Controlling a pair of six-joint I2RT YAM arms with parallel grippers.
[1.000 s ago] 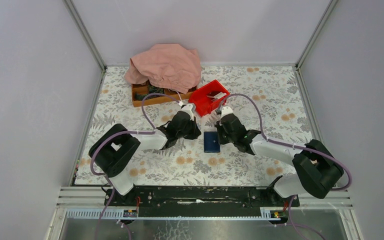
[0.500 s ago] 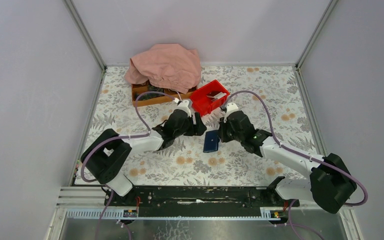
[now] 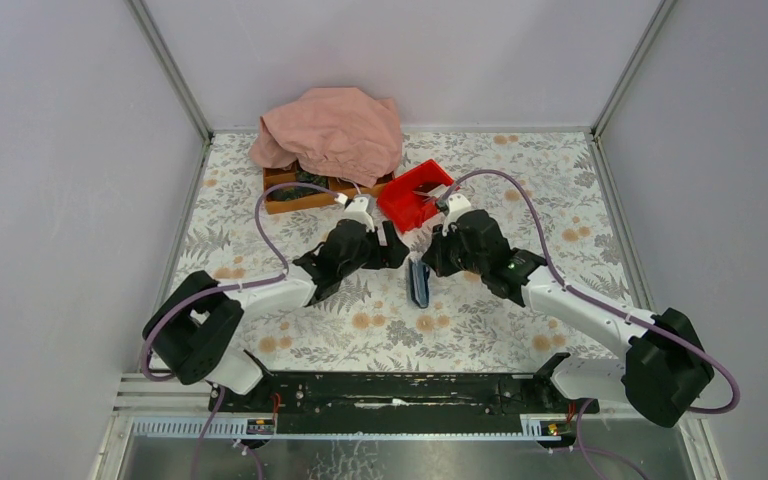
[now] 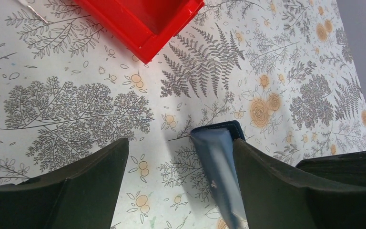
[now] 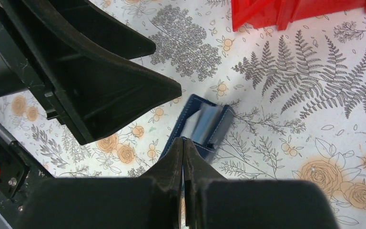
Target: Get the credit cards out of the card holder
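Note:
The card holder [image 3: 420, 284] is dark blue with a glossy blue-grey inner panel. It stands tilted up on one long edge at the middle of the table. My right gripper [image 3: 428, 262] is shut, and its tips [image 5: 183, 141] pinch the near edge of the card holder [image 5: 205, 125]. My left gripper [image 4: 180, 143] is open just left of it. The card holder [image 4: 217, 160] lies between the jaws, close against the right finger [image 4: 267, 181]. That gripper's fingers [image 5: 124, 86] fill the upper left of the right wrist view. The credit cards are hidden; I see only the holder's panel.
A red bin [image 3: 415, 195] sits just beyond both grippers, also in the left wrist view [image 4: 143, 19]. Left of it a wooden tray [image 3: 295, 197] lies partly under a pink cloth [image 3: 330, 130]. Metal rails edge the floral table cover [image 3: 520, 330].
The card holder went from lying flat to standing tilted on its edge, raised by the shut right gripper. The left gripper opened wide and moved forward beside the holder.

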